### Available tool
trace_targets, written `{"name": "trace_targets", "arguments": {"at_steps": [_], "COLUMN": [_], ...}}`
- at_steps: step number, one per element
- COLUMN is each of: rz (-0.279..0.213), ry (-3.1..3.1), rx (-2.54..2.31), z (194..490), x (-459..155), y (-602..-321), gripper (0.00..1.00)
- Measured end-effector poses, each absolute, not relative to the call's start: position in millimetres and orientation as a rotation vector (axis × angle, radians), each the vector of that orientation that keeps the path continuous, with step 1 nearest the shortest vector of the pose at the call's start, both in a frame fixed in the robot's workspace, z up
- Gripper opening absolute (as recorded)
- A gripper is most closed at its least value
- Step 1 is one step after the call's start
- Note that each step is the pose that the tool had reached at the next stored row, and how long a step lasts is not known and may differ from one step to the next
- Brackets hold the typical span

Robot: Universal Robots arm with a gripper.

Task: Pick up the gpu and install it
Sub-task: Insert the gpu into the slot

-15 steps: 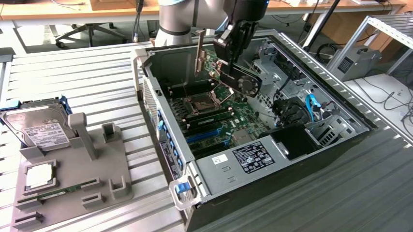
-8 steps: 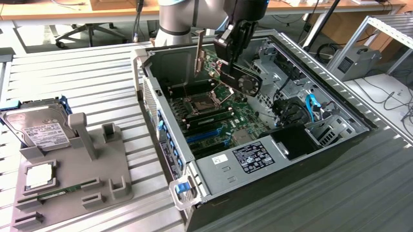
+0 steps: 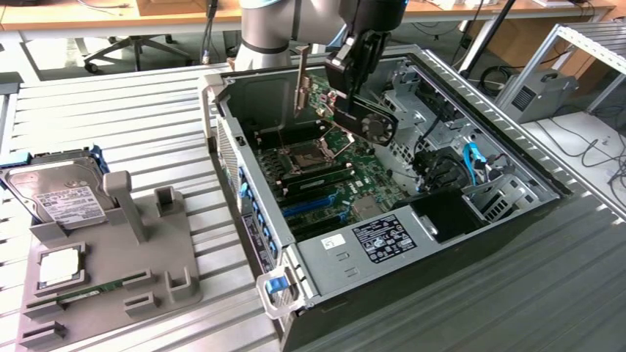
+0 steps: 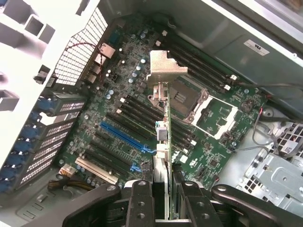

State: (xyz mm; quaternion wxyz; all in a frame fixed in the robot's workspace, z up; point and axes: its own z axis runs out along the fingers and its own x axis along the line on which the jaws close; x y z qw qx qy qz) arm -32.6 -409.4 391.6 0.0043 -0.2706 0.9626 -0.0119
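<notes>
My gripper (image 3: 350, 94) is shut on the gpu (image 3: 370, 121) and holds it in the air over the open computer case (image 3: 338, 253). The card hangs tilted, with a round black fan on its dark face and its long silver end bracket (image 3: 300, 82) toward the exterior view's left. In the wrist view the gpu (image 4: 165, 124) shows edge-on between my two black fingers (image 4: 141, 204), its bracket (image 4: 165, 70) farthest from me. Below it lies the green motherboard (image 4: 118, 101) with its expansion slots, among them a blue slot (image 4: 124, 137). The card stands apart from the slots.
On the exterior view's left a grey parts holder (image 3: 132, 249) carries a silver hard drive (image 3: 61, 194), a processor (image 3: 61, 268) and a narrow green memory stick (image 3: 93, 293). Inside the case are the processor socket (image 3: 308, 158), cables and a drive cage (image 3: 459, 176).
</notes>
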Motion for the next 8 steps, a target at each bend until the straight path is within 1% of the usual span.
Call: {"name": "trace_targets", "arguments": {"at_steps": [8], "rz": [-0.037], "ry": [3.007], "rx": [-0.878], "z": [392.0], "x": [-32.6], "y": [-409.3], "gripper": [0.27]}}
